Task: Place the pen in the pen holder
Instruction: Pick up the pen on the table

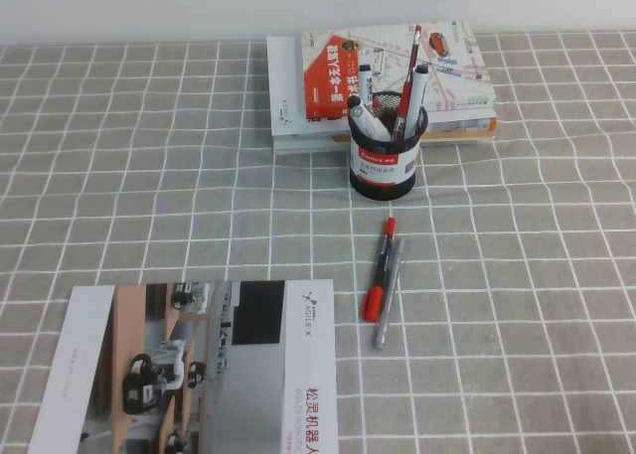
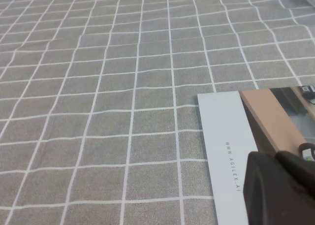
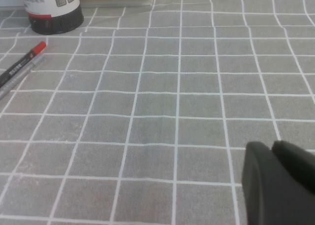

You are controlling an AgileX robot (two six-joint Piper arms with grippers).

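Glossy brochure (image 1: 199,375); slim silvery pen (image 1: 388,293) beside red-capped pen (image 1: 379,268).

Even, diffuse overhead light – bright, w/ no hard glare on the grey white-gridded cloth surface (image 1: 517,275). The round black wire-mesh pen holder (image 1: 387,156) throws only a soft short shadow on its near side; same for the slim silvery-grey pen (image 1: 388,293). The glossy printed brochure (image 1: 199,375) shows slight sheen. High view sharp across. Both wrist views: the dark left gripper (image 2: 280,190) & right gripper (image 3: 280,183) sit blurred, out of focus – cloth beyond stays reasonably crisp.
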